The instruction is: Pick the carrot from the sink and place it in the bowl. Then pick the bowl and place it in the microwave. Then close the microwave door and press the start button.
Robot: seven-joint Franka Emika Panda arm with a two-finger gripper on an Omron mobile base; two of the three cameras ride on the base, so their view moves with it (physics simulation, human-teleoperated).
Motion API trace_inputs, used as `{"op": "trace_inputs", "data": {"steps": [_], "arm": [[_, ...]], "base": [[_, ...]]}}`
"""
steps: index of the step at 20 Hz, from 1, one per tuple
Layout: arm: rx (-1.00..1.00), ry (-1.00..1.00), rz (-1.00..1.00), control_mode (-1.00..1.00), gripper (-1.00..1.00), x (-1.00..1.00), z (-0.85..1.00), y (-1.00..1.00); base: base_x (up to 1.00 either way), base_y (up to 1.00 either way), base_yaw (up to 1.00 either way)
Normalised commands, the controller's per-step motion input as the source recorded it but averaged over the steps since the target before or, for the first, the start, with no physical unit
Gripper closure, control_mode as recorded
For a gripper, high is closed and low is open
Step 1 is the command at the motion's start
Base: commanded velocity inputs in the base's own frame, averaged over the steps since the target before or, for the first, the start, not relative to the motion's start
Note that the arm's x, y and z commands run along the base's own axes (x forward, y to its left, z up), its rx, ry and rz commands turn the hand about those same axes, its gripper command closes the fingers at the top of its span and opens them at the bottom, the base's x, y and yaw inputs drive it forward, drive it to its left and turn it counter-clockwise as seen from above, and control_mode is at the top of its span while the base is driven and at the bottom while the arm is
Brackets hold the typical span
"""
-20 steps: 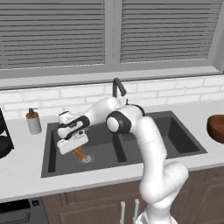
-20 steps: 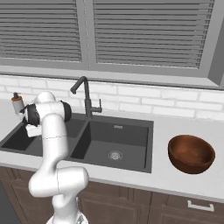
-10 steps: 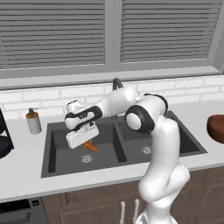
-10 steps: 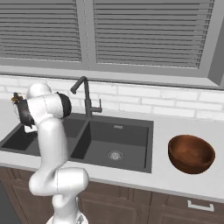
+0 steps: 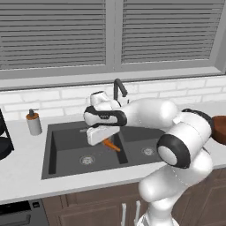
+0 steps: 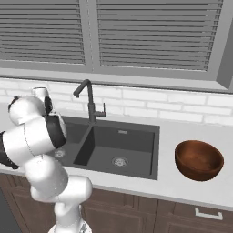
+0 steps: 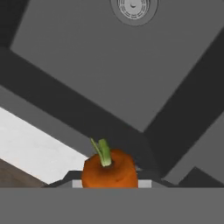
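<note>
Left base view: gripper [image 5: 105, 137] hanging above the dark double-basin sink [image 5: 62, 164], over the divider between the basins, jaws clamped on the carrot [image 5: 112, 145], whose orange body slants down and out from under the white hand; held clear of the basin floor, probably so that it can pass over the sink wall and the faucet [image 5: 119, 88] on the way to the bowl [image 5: 220, 129], which sits at the far right edge on the counter [image 5: 22, 174], well apart from the hand. Soap dispenser [image 5: 32, 122] standing on the counter left of the sink, out of the likely path. Right base view: bowl [image 6: 199, 159] upright and empty on the counter right of the sink [image 6: 136, 159], apart from its rim; arm bent at the left with the hand behind its own links, so the grip not readable here. Hand view: carrot [image 7: 109, 169] seen end-on at the bottom, green stub pointing up, wedged between the finger tips; beneath it a basin floor with a round steel drain [image 7: 133, 8] and the dark sink wall, confirming a lifted, carried carrot. Judged: carrot not yet in the bowl; carry across to the right the step in hand.
</note>
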Motion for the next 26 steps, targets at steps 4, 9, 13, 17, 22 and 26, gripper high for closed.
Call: {"op": "trace_inputs", "data": {"steps": [4,9,13,17,22,26], "arm": [[0.03,0.00,-0.01,-1.00,1.00,-0.26,0.70,-0.86],[0.00,-0.01,-0.02,-1.00,1.00,-0.08,0.45,-0.96],[0.00,0.00,0.00,-1.00,1.00,-0.06,0.42,-1.00],[0.00,0.00,-0.01,-1.00,1.00,-0.04,0.37,-1.00],[0.00,0.01,-0.03,-1.00,1.00,0.00,0.26,-1.00],[0.00,0.03,-0.08,-1.00,1.00,0.00,0.11,-0.99]], "base": [[0.00,0.00,0.00],[0.00,0.00,0.00],[0.00,0.00,0.00],[0.00,0.00,0.00],[0.00,0.00,0.00],[0.00,0.00,0.00]]}}
